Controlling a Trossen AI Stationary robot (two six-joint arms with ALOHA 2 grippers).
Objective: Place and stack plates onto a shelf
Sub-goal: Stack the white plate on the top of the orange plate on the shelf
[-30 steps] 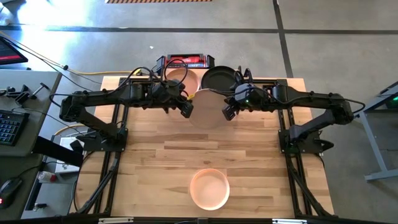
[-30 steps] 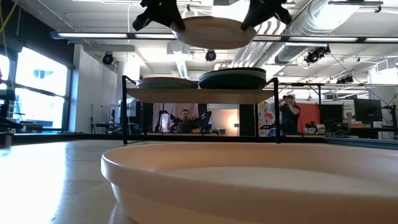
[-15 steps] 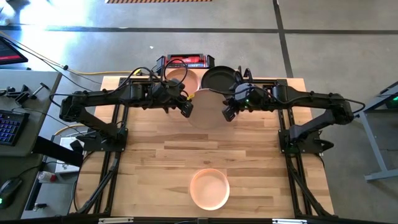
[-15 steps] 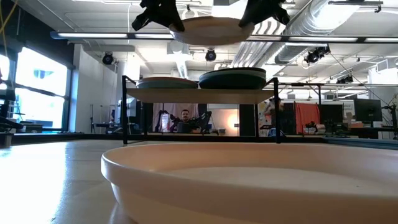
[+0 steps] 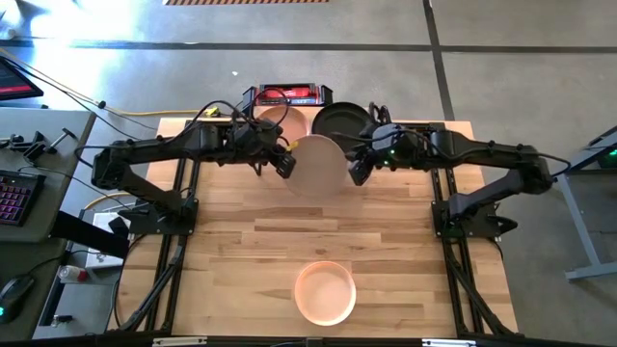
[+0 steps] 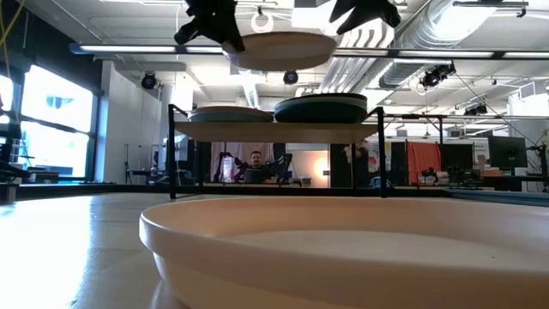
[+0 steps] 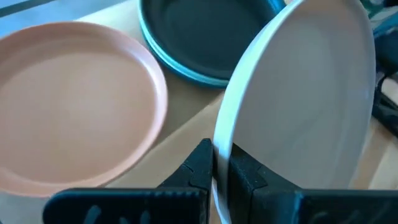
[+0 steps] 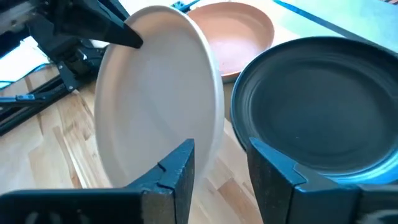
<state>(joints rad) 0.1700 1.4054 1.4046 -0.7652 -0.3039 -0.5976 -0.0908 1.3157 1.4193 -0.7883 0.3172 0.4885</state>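
Observation:
A cream-white plate hangs in the air in front of the shelf, with my left gripper shut on its left rim. My right gripper stands open at the plate's right rim; its two fingers are apart, and the low view shows it clear of the plate. On the shelf's wooden top a peach-pink plate tops the left stack and a black plate tops the right stack. Another peach-pink plate rests flat on the table near its front edge. My left gripper pinches the cream-white plate's rim on the plate's left side, one finger on the upper face and one on the underside. The fingers come from the table's left, slanting downward. The plate is lifted clear above shelf height and lies about level.
A red-and-black device stands behind the shelf at the table's far edge. Bare wooden table lies between the shelf and the near peach-pink plate. People show in the room beyond the table, under the shelf, in the low view.
My right gripper has opened and let go of the cream-white plate's right rim. My left gripper has kept its hold, and the plate has shifted a little toward the table's left while staying lifted and about level.

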